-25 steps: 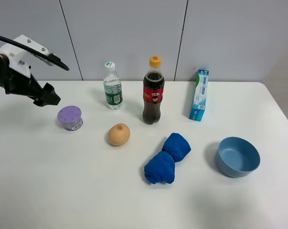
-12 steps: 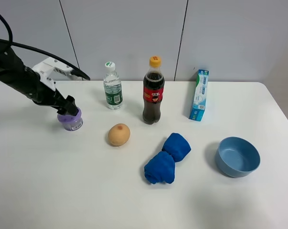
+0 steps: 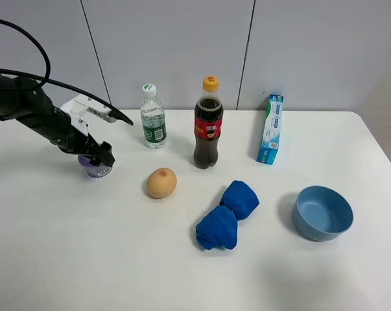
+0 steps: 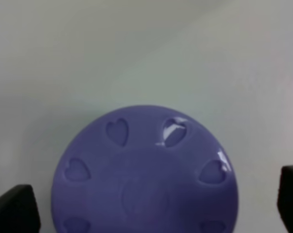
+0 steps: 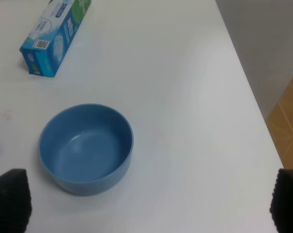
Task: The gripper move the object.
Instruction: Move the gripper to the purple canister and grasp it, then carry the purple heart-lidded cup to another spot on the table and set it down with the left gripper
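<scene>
The object, a small jar with a lilac-purple lid (image 3: 89, 168), stands on the white table (image 3: 85, 246) at the left. My left gripper (image 3: 100, 158) is low over it, and the arm hides most of the lid. In the left wrist view the lid (image 4: 146, 170) with its heart-shaped dimples lies between the two dark fingertips (image 4: 12, 208), which stand apart on either side, so the gripper (image 4: 151, 206) is open around the jar. My right gripper (image 5: 148, 204) is open and empty above the table, near the blue bowl (image 5: 85, 145); it is out of the exterior view.
A tan egg (image 3: 161, 183) lies right of the jar. A water bottle (image 3: 153, 118) and a cola bottle (image 3: 208, 124) stand behind. A blue cloth (image 3: 226, 214), a blue bowl (image 3: 322, 212) and a toothpaste box (image 3: 271, 129) are further right.
My left gripper has moved right and down from above the table's left edge onto the jar, and now sits lower around it. The jar has not moved.
</scene>
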You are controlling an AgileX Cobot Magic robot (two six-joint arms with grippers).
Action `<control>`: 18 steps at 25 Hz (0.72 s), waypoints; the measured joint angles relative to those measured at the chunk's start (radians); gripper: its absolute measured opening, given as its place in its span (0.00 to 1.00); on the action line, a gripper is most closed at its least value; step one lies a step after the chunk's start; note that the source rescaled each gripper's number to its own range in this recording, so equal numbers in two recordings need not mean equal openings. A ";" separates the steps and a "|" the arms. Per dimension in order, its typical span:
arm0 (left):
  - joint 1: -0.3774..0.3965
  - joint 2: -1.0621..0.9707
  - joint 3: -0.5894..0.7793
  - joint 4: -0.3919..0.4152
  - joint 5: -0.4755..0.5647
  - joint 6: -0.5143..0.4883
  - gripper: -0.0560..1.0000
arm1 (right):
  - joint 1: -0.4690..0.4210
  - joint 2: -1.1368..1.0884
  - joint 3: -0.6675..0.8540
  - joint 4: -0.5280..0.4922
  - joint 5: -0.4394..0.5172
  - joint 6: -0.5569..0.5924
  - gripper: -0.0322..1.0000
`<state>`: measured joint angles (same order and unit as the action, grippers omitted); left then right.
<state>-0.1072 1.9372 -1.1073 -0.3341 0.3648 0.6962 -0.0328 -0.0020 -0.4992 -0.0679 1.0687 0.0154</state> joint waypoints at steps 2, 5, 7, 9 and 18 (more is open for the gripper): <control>0.000 0.018 0.000 0.000 -0.016 0.000 1.00 | 0.000 0.000 0.000 0.000 0.000 0.000 1.00; 0.000 0.043 0.000 0.000 -0.050 0.000 1.00 | 0.000 0.000 0.000 0.000 0.000 0.000 1.00; 0.000 0.054 0.000 0.000 -0.065 0.000 1.00 | 0.000 0.000 0.000 0.000 0.000 0.000 1.00; 0.000 0.064 0.000 0.000 -0.072 0.000 1.00 | 0.000 0.000 0.000 0.000 0.000 0.000 1.00; -0.001 0.066 0.000 0.000 -0.075 0.001 0.09 | 0.000 0.000 0.000 0.000 0.000 0.000 1.00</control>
<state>-0.1080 2.0035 -1.1073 -0.3345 0.2896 0.6974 -0.0328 -0.0020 -0.4992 -0.0679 1.0687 0.0154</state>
